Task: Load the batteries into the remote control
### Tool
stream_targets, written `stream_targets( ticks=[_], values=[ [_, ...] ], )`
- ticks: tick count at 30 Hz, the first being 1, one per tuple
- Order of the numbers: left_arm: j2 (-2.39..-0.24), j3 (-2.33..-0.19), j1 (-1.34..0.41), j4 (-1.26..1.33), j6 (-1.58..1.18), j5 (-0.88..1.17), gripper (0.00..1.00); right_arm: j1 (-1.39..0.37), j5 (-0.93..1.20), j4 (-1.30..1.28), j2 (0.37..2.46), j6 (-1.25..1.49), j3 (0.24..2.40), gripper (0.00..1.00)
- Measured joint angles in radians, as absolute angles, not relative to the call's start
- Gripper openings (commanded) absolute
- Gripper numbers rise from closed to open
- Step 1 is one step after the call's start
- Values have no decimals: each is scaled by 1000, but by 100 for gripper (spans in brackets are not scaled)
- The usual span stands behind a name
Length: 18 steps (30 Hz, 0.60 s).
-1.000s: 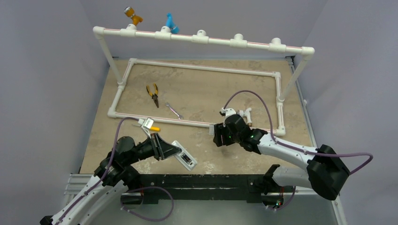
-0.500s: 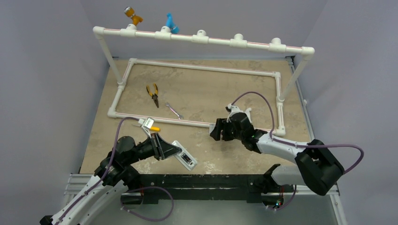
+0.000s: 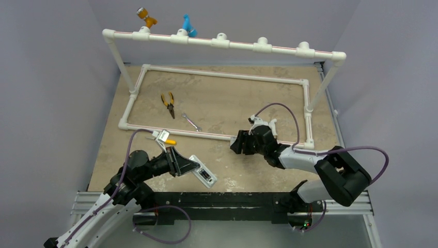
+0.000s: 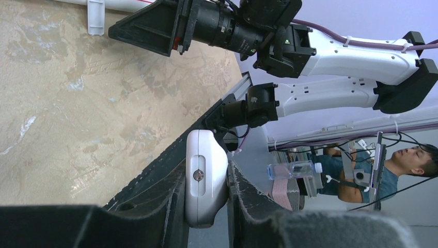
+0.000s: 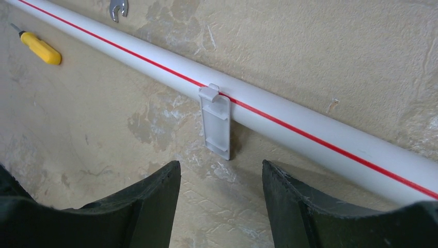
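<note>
**Overhead view.** The left tool (image 3: 190, 165) is held well above the near left of the bench (image 3: 232, 98). It is closed on the remote control (image 3: 202, 174). The remote control sticks out to the right of the fingers, close to the bench's front edge, with a dark recess facing up. The batteries cannot be made out at this size. The right tool (image 3: 238, 145) points left, just in front of the near bar of the white pipe frame (image 3: 222, 76). Inside the frame lie yellow-handled pliers (image 3: 168, 103) and a silver wrench (image 3: 191, 122), apart from each other. A yellow-handled screwdriver (image 3: 170, 141) lies just outside the near bar.

**Left wrist view.** The two dark fingers press on both long sides of the white remote control (image 4: 205, 155). A small screw shows on the face turned to the camera. Its free end appears against the bench's dark front edge.

**Right wrist view.** The right tool (image 5: 221, 168) is open and grips nothing, with bare bench between its fingers (image 5: 150, 201). Beyond the gap, a small flat white cover (image 5: 216, 121) lies with its far end touching the red-striped pipe (image 5: 310, 124). The screwdriver (image 5: 40, 49) is at the upper left and the wrench (image 5: 118, 8) is at the top edge.
</note>
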<state>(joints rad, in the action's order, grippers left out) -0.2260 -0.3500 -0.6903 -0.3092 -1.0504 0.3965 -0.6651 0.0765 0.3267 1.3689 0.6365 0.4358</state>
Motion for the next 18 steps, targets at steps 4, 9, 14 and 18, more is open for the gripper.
stream_targets(
  ticks=[4, 9, 14, 18],
  values=[
    [-226, -350, -690, -310, -1050, 397, 0, -665, 70, 363, 1387, 645, 430, 55],
    [-224, -350, -690, -310, -1050, 397, 0, -665, 65, 405, 1412, 645, 430, 53],
    [-218, -350, -691, -315, -1050, 396, 0, -665, 50, 438, 1432, 644, 429, 49],
    [-218, -350, -690, -317, -1050, 396, 0, -665, 43, 457, 1446, 644, 429, 46]
  ],
)
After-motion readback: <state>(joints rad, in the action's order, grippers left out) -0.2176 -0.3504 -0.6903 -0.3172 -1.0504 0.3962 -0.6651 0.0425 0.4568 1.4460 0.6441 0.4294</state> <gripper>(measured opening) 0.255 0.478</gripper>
